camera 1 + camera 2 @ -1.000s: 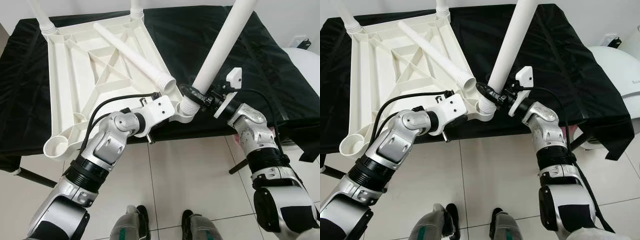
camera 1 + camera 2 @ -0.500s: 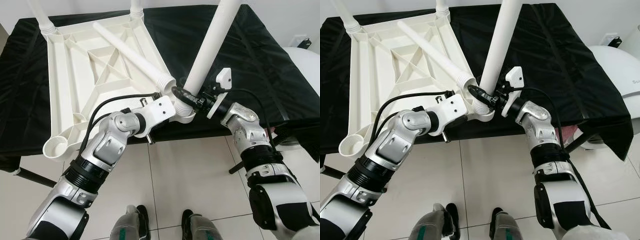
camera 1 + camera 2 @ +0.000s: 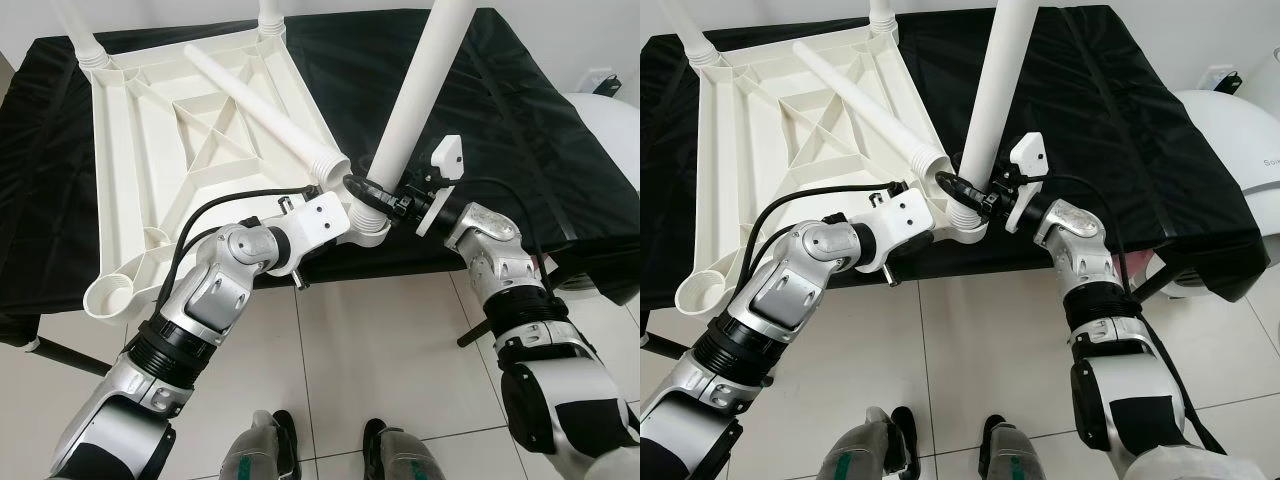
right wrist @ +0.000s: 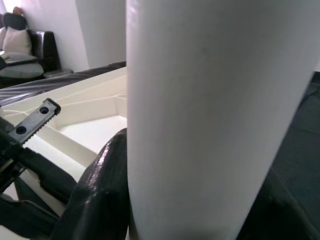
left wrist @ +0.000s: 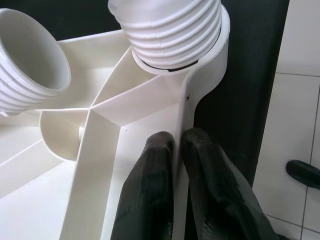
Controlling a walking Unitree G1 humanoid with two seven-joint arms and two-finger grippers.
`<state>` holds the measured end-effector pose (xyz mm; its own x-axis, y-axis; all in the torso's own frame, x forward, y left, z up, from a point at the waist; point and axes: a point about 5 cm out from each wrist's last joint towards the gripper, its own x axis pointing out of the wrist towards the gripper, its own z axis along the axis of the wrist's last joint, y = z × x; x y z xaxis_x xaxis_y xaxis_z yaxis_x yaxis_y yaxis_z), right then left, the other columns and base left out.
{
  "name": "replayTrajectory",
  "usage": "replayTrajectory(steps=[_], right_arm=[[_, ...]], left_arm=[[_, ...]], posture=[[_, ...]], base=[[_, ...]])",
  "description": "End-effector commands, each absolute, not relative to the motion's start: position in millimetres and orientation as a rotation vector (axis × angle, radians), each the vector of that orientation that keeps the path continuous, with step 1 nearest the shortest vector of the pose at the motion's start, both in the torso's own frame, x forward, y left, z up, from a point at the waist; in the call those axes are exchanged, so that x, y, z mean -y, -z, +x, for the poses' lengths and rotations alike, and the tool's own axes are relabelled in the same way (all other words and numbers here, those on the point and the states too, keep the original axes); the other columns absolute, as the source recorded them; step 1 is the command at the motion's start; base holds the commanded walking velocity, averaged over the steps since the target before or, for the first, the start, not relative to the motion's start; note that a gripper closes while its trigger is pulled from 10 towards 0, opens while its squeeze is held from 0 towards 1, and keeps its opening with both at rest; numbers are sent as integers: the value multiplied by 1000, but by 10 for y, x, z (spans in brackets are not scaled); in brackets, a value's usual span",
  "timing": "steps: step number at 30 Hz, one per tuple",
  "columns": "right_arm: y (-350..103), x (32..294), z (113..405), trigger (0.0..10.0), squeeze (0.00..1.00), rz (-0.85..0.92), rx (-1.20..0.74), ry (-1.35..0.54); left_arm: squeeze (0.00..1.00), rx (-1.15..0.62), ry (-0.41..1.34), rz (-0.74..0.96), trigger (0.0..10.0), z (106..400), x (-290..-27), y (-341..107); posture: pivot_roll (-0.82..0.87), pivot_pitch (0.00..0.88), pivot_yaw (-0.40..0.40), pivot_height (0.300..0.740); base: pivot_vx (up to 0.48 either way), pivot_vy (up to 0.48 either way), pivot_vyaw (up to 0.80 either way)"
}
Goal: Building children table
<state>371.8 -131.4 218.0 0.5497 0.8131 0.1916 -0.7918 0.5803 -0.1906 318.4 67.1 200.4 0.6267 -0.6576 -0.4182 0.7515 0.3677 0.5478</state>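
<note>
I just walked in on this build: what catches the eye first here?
The right gripper clamps a tall white leg at the near corner socket of the upturned white tabletop on the black-draped bench. The left gripper pinches the tabletop's rim by that socket, and a loose leg lies across its ribs.

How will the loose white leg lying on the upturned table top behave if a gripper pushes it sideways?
The loose leg is a smooth round tube, so it would probably roll, though the ribs of the table top beneath may stop it. Its open end looks hollow and thin-walled, so it is likely light and stiff. The glossy plastic could slip between fingers.
</note>
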Motion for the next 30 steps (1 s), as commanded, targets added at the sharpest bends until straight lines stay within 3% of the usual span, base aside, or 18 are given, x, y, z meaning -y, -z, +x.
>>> replayTrajectory(steps=[1,30], right_arm=[[-2112,1349,3725,10000,0,-119,229,-951],[-1936,1243,3669,10000,0,-162,188,-1038]], left_arm=[[0,-206,976,766,10000,3114,-634,-1844],[0,-203,981,763,10000,3085,-620,-1869]], posture=[[-111,208,13,740],[-104,219,16,740]], base=[[0,0,0],[0,0,0]])
